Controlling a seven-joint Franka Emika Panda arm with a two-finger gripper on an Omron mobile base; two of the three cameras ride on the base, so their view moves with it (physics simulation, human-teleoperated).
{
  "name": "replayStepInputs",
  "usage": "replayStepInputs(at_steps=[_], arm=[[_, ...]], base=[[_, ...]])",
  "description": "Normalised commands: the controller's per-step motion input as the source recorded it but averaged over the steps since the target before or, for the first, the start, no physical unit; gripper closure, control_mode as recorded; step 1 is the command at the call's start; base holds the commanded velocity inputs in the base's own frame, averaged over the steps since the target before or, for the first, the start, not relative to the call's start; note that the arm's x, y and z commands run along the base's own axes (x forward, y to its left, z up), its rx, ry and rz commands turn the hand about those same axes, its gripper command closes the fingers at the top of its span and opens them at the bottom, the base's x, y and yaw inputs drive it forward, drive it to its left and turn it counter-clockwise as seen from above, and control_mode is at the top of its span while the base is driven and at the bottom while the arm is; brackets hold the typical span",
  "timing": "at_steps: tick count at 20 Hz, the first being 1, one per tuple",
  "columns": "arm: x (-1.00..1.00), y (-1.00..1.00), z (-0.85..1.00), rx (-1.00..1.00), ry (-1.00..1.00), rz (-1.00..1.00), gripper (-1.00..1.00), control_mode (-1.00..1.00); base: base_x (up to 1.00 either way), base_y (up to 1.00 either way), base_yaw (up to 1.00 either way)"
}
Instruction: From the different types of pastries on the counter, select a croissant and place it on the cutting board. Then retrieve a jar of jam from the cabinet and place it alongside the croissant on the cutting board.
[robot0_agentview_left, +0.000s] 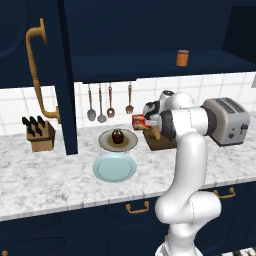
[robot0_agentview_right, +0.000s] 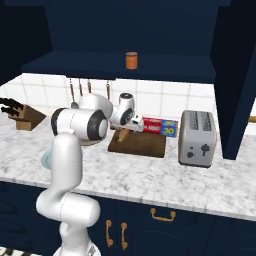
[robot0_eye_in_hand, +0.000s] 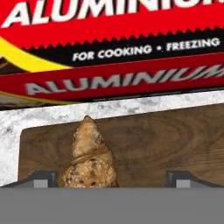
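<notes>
The golden-brown croissant (robot0_eye_in_hand: 89, 157) lies on the dark wooden cutting board (robot0_eye_in_hand: 153, 140), near its left end, pointing toward the red foil box. My gripper (robot0_eye_in_hand: 113, 180) hangs just above it and is open, with the fingertips (robot0_eye_in_hand: 43, 178) wide apart either side of the pastry. From the base views the gripper (robot0_agentview_left: 153, 126) (robot0_agentview_right: 126, 129) sits over the croissant (robot0_agentview_left: 156, 134) (robot0_agentview_right: 122, 135) on the board (robot0_agentview_left: 165, 144) (robot0_agentview_right: 142, 144). The orange-brown jam jar (robot0_agentview_left: 182, 57) (robot0_agentview_right: 131, 60) stands on the shelf of the navy cabinet (robot0_agentview_left: 150, 65), whose door (robot0_agentview_left: 30, 75) is swung open. The chocolate cupcake (robot0_agentview_left: 117, 136) rests on a plate on the counter (robot0_agentview_left: 45, 175).
The red aluminium foil box (robot0_eye_in_hand: 113, 43) (robot0_agentview_right: 160, 126) lies right behind the board. A toaster (robot0_agentview_left: 227, 120) (robot0_agentview_right: 199, 137) stands to the board's right. An empty pale-blue plate (robot0_agentview_left: 114, 167) and a knife block (robot0_agentview_left: 40, 134) are to the left; utensils hang on the tiled wall.
</notes>
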Motion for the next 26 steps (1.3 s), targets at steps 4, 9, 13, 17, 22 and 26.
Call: replayStepInputs(at_steps=[4,9,13,17,22,26], arm=[[-0.35,0.00,0.32,0.09,0.00,0.00,-1.00,-1.00],[-0.75,-0.07,-0.05,0.03,-0.17,0.00,-1.00,-1.00],[-0.64,0.00,0.22,0.00,-0.33,0.00,-1.00,-1.00],[-0.38,0.00,0.51,0.00,-0.18,0.00,-1.00,-1.00],[-0.41,-0.02,1.00,0.00,-0.05,0.00,-1.00,-1.00],[-0.47,0.00,1.00,0.00,-0.14,0.00,-1.00,-1.00]], base=[[0.00,0.00,0.00],[0.00,0.00,0.00],[0.00,0.00,0.00],[0.00,0.00,0.00],[0.00,0.00,0.00],[0.00,0.00,0.00]])
